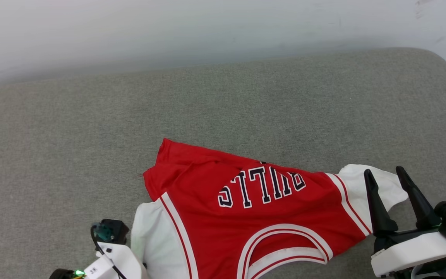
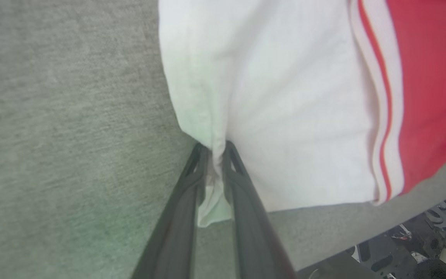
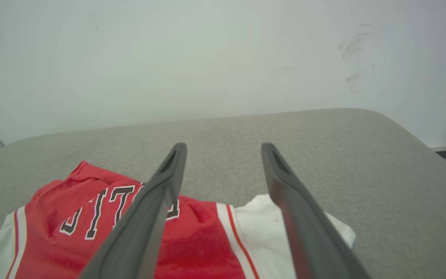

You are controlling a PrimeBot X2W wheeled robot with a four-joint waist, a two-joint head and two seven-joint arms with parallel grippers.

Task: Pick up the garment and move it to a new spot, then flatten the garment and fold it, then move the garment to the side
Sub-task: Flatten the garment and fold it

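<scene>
garment rumpled, not flat, unfolded. left gripper pinched shut on near-left sleeve; right gripper wide open, empty, above right sleeve. flattening, folding, side move all left.

Red garment with white sleeves, striped trim, black letters; grey cushion.

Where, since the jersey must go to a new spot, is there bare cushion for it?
Free: the wide cushion strip between the jersey and the wall, and the stretch left of the jersey. Crowded: the near edge, where the left hand pinches one sleeve and the right hand hovers at the other.
</scene>
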